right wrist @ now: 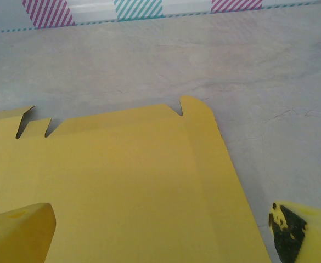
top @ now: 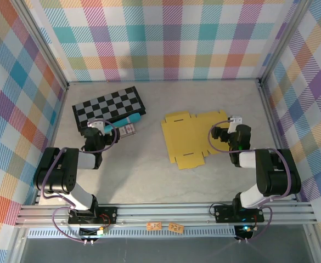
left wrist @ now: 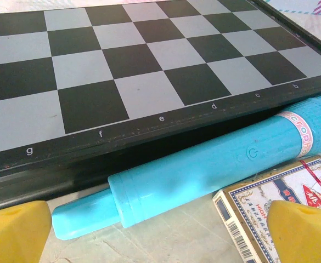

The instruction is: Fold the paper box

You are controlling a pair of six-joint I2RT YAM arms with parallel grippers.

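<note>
The flat paper box (top: 196,137) lies at three o'clock from the chessboard (top: 110,105), with the left gripper (left wrist: 160,235) and the right gripper (right wrist: 160,233) both spread wide and empty.

The top external camera looks down from the near side onto the whole table (top: 144,164), with the paper box (top: 196,137) lying right of centre. The right wrist camera sits low and close over the paper box's right edge, facing a wall (right wrist: 149,11) beyond. The left wrist camera, well left of the paper box, looks closely across the checkerboard (left wrist: 122,82), which the overhead view shares.
</note>
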